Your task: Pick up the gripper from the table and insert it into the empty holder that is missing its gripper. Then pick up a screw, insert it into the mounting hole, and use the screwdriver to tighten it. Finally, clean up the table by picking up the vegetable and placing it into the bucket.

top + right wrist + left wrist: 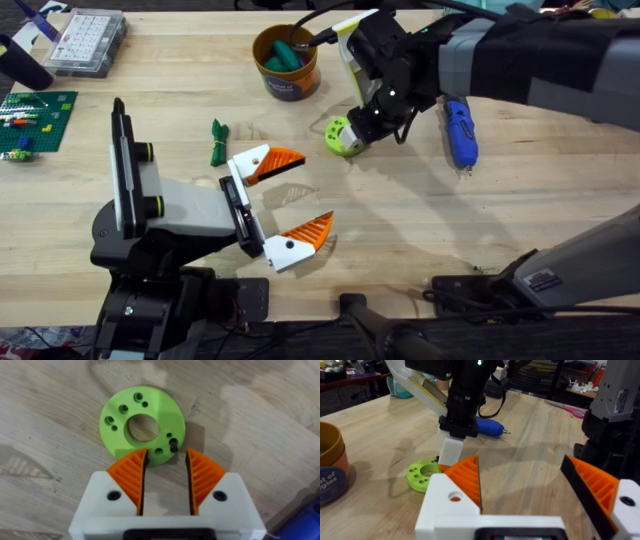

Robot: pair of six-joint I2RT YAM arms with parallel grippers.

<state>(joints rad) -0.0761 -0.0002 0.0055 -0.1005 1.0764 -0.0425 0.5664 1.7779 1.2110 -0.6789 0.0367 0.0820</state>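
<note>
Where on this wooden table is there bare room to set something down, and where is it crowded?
Free: the wide stretch right of the blue pen-shaped screwdriver, and the front middle between the left gripper and that screwdriver. Crowded: around the lime green ring, where the right gripper hovers, beside the orange-brown bucket and dark green toy vegetable.

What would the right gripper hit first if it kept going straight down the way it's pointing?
Most likely the lime green ring: the right gripper points down with open fingers just over the ring's edge, by a small black screw. Exact height is unclear.
</note>
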